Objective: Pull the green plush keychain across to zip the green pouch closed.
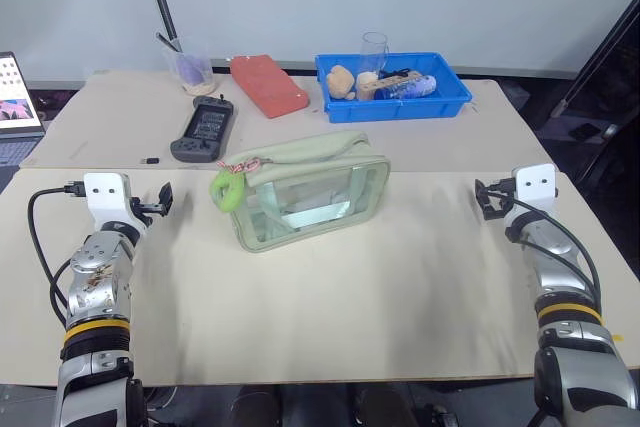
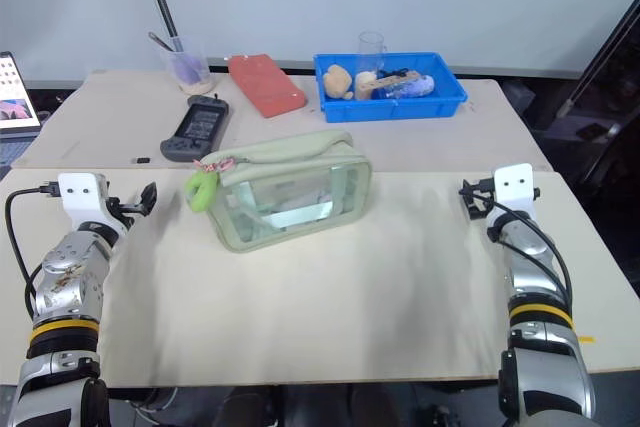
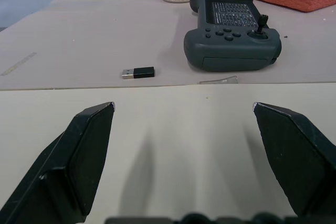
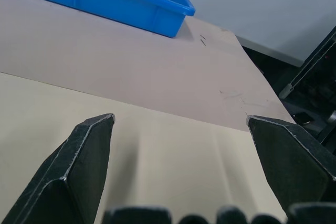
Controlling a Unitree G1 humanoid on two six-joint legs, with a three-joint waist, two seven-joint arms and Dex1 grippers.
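The green pouch (image 1: 310, 190) stands in the middle of the table, boxy with see-through sides and its zipper top running left to right. The green plush keychain (image 1: 226, 188) hangs at the pouch's left end on a pinkish cord. My left gripper (image 1: 160, 201) hovers left of the pouch, a short gap from the keychain, open and empty. My right gripper (image 1: 486, 197) hovers well to the right of the pouch, also open with nothing in it. In the wrist views the left fingers (image 3: 86, 150) and the right fingers (image 4: 84, 161) stand wide apart over bare table.
Behind the pouch lie a dark handheld controller (image 1: 204, 129), a red brick-like block (image 1: 268, 85) and a blue tray (image 1: 392, 87) with small items. A plastic cup (image 1: 190, 67) stands at the back left, a small USB stick (image 3: 138, 72) near the controller, a laptop (image 1: 15, 107) at far left.
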